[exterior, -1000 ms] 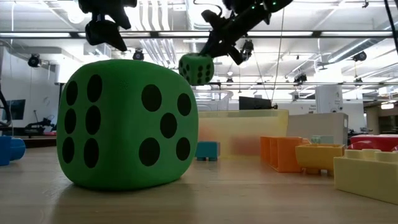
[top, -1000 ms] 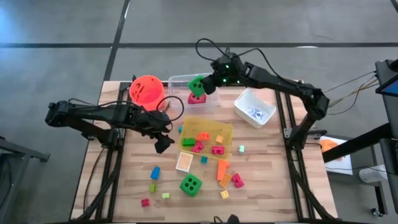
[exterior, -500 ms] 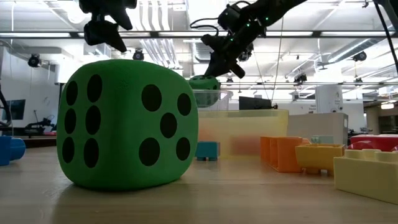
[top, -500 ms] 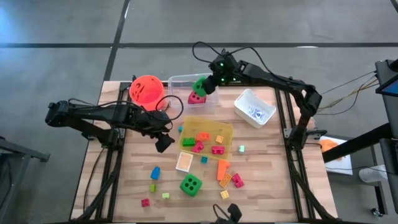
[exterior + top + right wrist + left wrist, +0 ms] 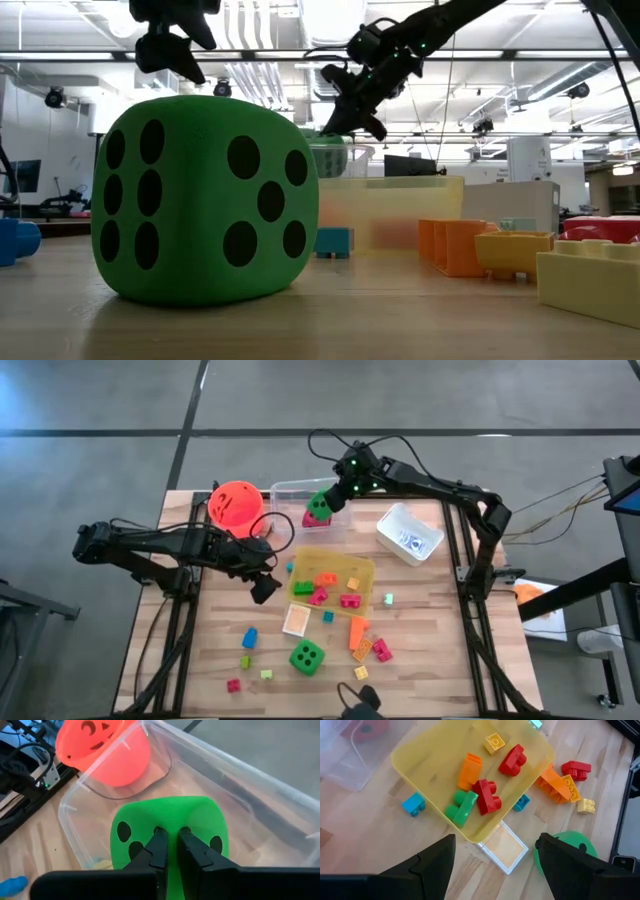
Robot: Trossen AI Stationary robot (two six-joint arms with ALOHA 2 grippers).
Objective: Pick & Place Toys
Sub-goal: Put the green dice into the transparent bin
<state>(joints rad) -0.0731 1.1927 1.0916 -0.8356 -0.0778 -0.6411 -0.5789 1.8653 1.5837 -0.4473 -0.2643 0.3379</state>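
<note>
My right gripper [image 5: 170,834] is shut on a green dotted die [image 5: 320,499] inside the walls of the clear tray [image 5: 290,488] at the table's far side. A pink die [image 5: 316,518] lies beside it in the tray. A second green die [image 5: 307,656] rests on the table near the front, large in the low view [image 5: 205,200]. My left gripper [image 5: 262,592] hovers open above the table, just left of the yellow tray [image 5: 368,566]. That tray holds several red, orange, green and yellow blocks [image 5: 485,795]. My right gripper pinches the green die's soft upper face [image 5: 170,817] between its two fingers [image 5: 158,845], and the surface is dented in around them. The fingers slant down from the table's far right. The die hangs below them between the tray's walls; whether it touches the tray's floor I cannot tell.
An orange bucket [image 5: 237,503] stands left of the clear tray and a white tray [image 5: 410,532] to its right. Loose blocks [image 5: 365,645] and a flat white square [image 5: 297,620] lie on the wood between the yellow tray and the near edge.
My right gripper has sunk with the green die. The die has come down from above the clear tray's rim to between its walls.
</note>
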